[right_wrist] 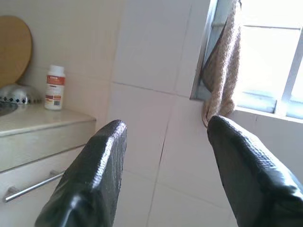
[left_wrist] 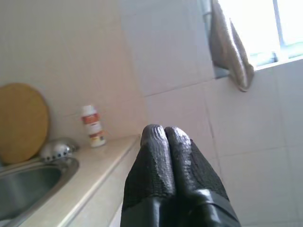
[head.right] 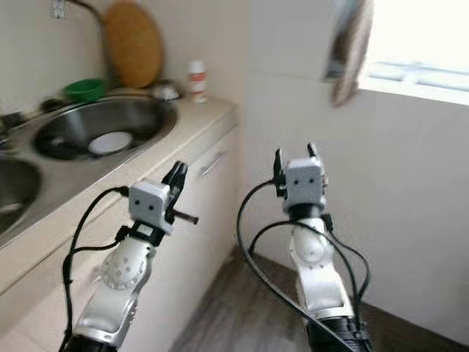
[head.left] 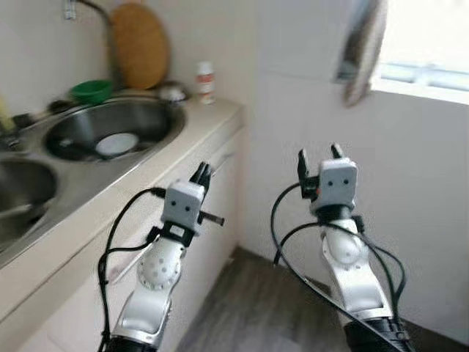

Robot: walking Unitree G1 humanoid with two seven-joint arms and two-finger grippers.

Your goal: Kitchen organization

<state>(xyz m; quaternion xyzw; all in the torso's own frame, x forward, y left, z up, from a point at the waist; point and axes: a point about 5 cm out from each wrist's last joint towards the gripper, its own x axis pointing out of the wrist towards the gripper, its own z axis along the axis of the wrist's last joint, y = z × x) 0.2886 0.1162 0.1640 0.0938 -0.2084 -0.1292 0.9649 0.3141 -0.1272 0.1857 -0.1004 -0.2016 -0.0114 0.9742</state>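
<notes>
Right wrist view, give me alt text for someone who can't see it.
The right gripper is open and empty, its two black fingers spread before a white tiled wall. Beyond them a beige cloth hangs by a bright window, and a white bottle with an orange label stands on the counter above a drawer handle.

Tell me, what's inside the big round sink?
Inside the round sink lies a white plate on the bottom, with something dark beside it, too blurred to tell. The near part of the bowl is hidden behind its rim.
</notes>
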